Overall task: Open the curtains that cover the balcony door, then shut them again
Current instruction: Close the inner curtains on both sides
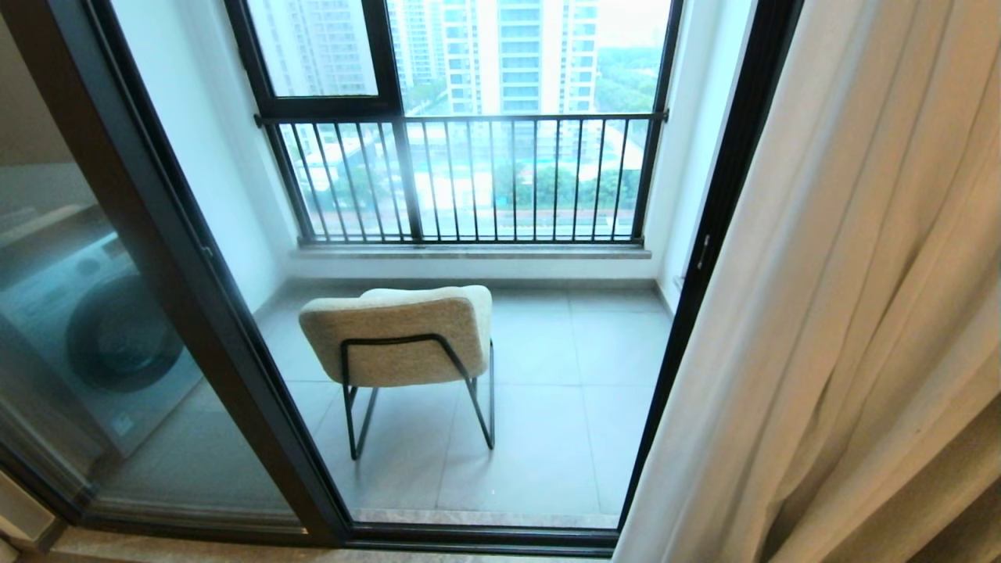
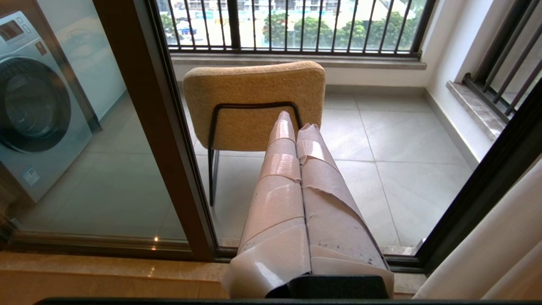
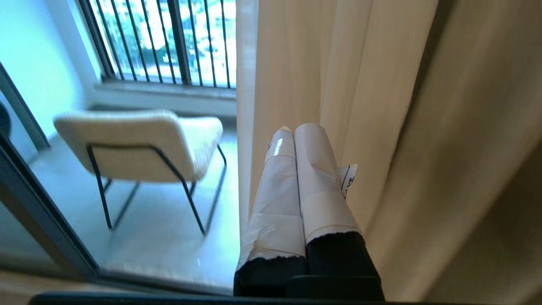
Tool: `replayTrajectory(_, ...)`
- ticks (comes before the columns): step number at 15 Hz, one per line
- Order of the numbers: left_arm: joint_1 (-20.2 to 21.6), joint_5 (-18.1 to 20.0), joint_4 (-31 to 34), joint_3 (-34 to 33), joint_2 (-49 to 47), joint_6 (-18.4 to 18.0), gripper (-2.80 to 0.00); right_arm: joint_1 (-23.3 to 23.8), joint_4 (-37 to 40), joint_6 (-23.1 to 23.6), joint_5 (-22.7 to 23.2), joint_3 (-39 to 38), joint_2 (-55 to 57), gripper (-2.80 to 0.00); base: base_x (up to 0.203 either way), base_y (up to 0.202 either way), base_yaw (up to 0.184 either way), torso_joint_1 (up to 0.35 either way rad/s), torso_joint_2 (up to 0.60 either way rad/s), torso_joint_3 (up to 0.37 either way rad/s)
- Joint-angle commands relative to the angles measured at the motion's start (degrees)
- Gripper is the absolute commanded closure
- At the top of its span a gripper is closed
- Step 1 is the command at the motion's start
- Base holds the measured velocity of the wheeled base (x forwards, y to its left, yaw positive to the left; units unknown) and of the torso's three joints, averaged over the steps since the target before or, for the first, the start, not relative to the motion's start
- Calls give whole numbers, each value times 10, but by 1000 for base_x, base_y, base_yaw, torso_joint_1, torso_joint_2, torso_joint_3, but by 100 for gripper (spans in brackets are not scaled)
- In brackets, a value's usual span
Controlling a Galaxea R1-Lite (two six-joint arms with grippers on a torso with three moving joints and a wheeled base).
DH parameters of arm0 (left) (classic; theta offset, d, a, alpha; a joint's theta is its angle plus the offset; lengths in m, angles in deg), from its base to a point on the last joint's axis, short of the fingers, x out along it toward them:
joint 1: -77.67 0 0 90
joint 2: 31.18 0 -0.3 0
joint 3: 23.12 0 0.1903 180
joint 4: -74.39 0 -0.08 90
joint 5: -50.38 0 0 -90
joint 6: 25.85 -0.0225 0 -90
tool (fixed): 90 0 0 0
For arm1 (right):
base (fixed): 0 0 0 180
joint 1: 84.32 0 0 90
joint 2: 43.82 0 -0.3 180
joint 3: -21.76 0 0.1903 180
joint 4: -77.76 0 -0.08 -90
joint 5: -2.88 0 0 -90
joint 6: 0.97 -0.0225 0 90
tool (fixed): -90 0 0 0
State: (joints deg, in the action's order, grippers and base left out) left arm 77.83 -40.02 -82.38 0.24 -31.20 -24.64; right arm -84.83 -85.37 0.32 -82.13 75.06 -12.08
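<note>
Head view, read left to right with the chair [image 1: 403,344] on the balcony as the landmark: to its left, a washing machine [image 1: 102,336] shows behind glass, then the dark frame of the balcony door [image 1: 227,313]; behind the chair is a railing [image 1: 469,180]; to its right, the cream curtains [image 1: 844,313] hang gathered at the door's right edge, leaving the glass uncovered. Neither arm appears in this view. In the left wrist view, the left end effector [image 2: 295,123] points toward the chair back, tape-wrapped fingers pressed together, holding nothing. In the right wrist view, the right end effector [image 3: 296,129], also pressed together and empty, sits right of the chair, close against the curtain's leading fold. Judging by this, closing the curtains is the step in hand; the next move calls for catching that fold and drawing it left past the chair. Curtain top, rail and hem are cut off; no sheer is discernible.
</note>
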Motion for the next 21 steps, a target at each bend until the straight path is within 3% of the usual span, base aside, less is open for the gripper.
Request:
replayTrajectory(1,0,0,0,0,0,0,0,3,-3,-7,1,115,124,0,0,0,0,0,0,0)
replayTrajectory(4,0,0,0,0,0,0,0,42,-4,-12,1,229,204,0,0,0,0,0,0,0)
replayTrajectory(5,0,0,0,0,0,0,0,52,-4,-13,1,251,218,-280,0,0,0,0,0,0)
replayTrajectory(16,0,0,0,0,0,0,0,60,-7,-14,0,383,289,-280,0,0,0,0,0,0)
replayTrajectory(21,0,0,0,0,0,0,0,60,-67,-15,2,395,343,-280,0,0,0,0,0,0)
